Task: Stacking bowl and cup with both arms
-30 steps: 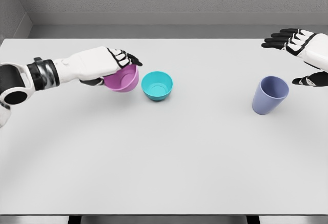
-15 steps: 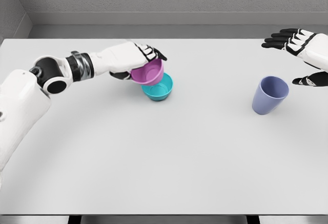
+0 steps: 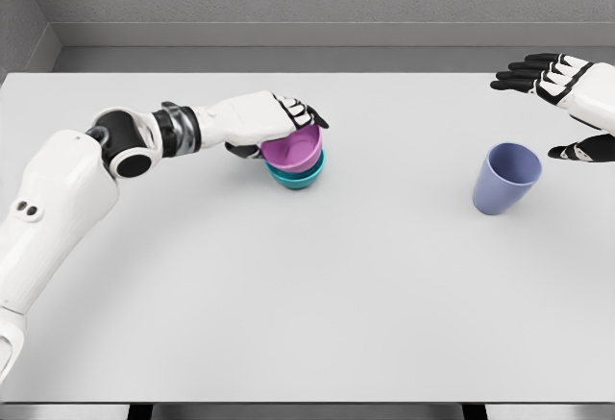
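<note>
Left hand (image 3: 274,122) grips pink bowl (image 3: 293,150) in teal bowl (image 3: 298,179).

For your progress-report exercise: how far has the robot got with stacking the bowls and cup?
Done: the pink plastic bowl sits nested in the teal plastic bowl. In hand: the left robot hand grips the pink bowl's rim. Left: the blue-grey plastic cup stands apart, with the open right robot hand hovering beside it.

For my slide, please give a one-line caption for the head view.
Left hand sets purple bowl into teal bowl; right hand open beside blue cup.
</note>
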Action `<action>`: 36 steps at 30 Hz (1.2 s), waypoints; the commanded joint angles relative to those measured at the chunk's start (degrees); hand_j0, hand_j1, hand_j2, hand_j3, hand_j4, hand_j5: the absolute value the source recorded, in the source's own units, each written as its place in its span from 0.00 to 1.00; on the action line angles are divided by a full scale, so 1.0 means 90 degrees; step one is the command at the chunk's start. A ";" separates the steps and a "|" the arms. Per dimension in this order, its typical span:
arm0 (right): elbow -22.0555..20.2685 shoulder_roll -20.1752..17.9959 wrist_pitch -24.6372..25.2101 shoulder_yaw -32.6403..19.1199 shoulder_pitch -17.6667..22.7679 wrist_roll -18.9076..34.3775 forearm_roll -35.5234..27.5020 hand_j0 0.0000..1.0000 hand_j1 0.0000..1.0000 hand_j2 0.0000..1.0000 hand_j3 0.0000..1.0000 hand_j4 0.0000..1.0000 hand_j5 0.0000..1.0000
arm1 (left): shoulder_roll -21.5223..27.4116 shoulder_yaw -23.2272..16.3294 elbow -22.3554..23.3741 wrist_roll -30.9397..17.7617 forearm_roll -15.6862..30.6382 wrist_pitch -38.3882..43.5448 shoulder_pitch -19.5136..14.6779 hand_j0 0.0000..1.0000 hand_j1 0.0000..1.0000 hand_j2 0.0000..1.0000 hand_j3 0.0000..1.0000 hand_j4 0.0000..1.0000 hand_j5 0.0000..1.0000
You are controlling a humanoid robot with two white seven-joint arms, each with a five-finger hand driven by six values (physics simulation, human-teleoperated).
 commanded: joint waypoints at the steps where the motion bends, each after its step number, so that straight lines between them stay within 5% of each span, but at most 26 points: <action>1: -0.0001 -0.0009 0.0007 -0.0003 0.0000 -0.0004 -0.0041 1.00 1.00 1.00 1.00 1.00 1.00 | -0.0005 -0.0005 0.0003 0.0006 0.0006 0.0015 0.0000 0.64 0.64 0.64 0.64 0.64 0.64; 2: -0.0001 -0.0009 0.0007 -0.0003 0.0000 -0.0004 -0.0041 1.00 1.00 1.00 1.00 1.00 1.00 | -0.0005 -0.0005 0.0003 0.0006 0.0025 0.0015 -0.0010 0.68 0.68 0.68 0.68 0.68 0.68; 4: -0.0001 -0.0009 0.0007 -0.0003 0.0010 -0.0004 -0.0041 1.00 1.00 1.00 1.00 1.00 1.00 | 0.0005 0.0005 -0.0007 0.0006 0.0074 0.0015 -0.0010 0.99 0.99 0.99 0.99 0.99 0.99; 16: -0.0001 -0.0009 0.0007 -0.0003 0.0010 -0.0004 -0.0041 1.00 1.00 1.00 1.00 1.00 1.00 | 0.0190 0.0053 -0.0114 0.0006 0.0289 0.0015 -0.0049 1.00 1.00 1.00 1.00 1.00 1.00; 25: 0.0009 -0.0019 0.0007 -0.0003 0.0020 -0.0004 -0.0041 1.00 1.00 1.00 1.00 1.00 1.00 | 0.1469 0.0005 -0.0759 0.0035 0.1187 0.0015 -0.0098 1.00 1.00 1.00 1.00 1.00 1.00; 34: -0.0030 -0.0009 0.0007 -0.0012 0.0107 -0.0013 -0.0041 1.00 1.00 1.00 1.00 1.00 1.00 | 0.2943 -0.0152 -0.1325 0.0035 0.2711 0.0015 0.0039 1.00 1.00 1.00 1.00 1.00 1.00; 36: -0.0059 -0.0009 0.0007 -0.0100 0.0098 0.0365 -0.0041 1.00 1.00 1.00 1.00 1.00 1.00 | 0.3149 -0.0142 -0.1325 0.0045 0.2779 0.0015 0.0117 1.00 1.00 1.00 1.00 1.00 1.00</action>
